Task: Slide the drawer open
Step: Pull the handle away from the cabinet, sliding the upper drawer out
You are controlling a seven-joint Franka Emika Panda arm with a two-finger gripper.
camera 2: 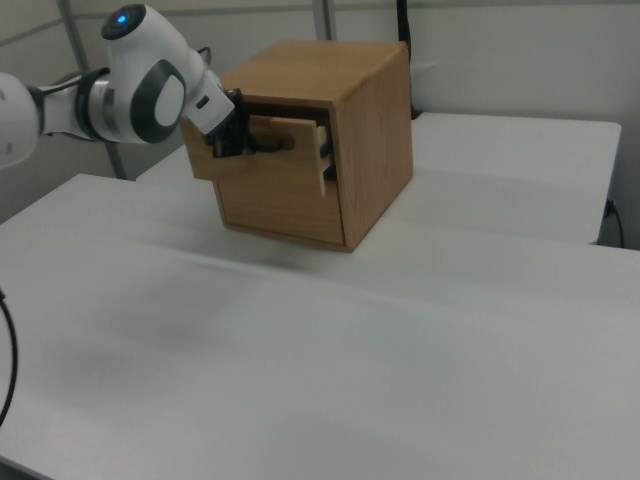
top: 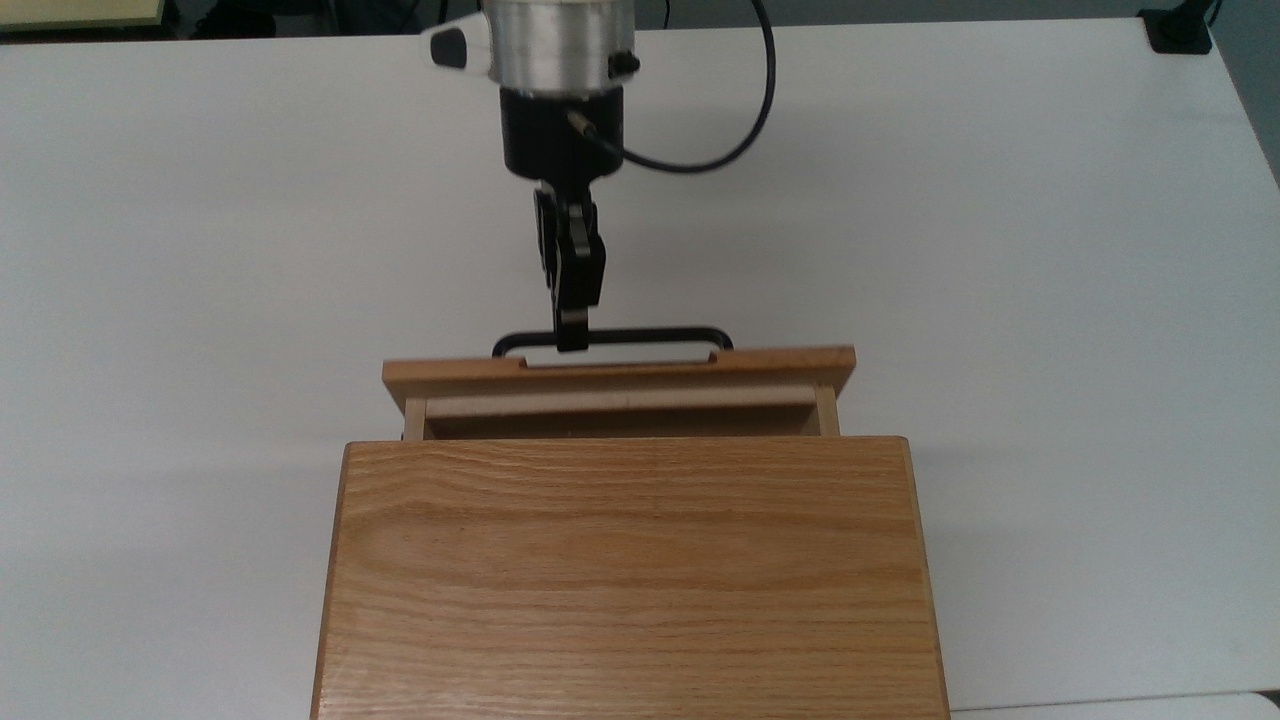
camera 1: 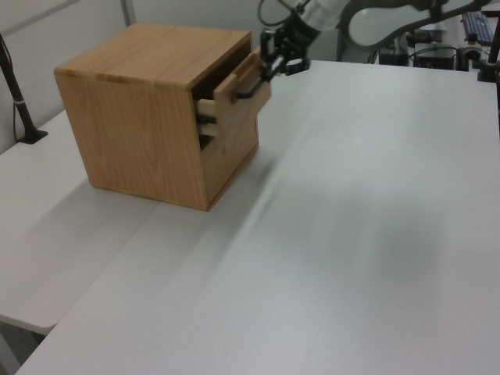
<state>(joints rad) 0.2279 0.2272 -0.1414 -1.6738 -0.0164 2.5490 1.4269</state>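
We see the tool (top: 571, 343) pinching the black handle (top: 640, 333) of the drawer (top: 620, 375), which juts partway out of the oak cabinet (top: 630, 570) on the white bench (top: 1050, 250)

White arm (camera 2: 140, 85), silver collar, black pincer (top: 571, 335).
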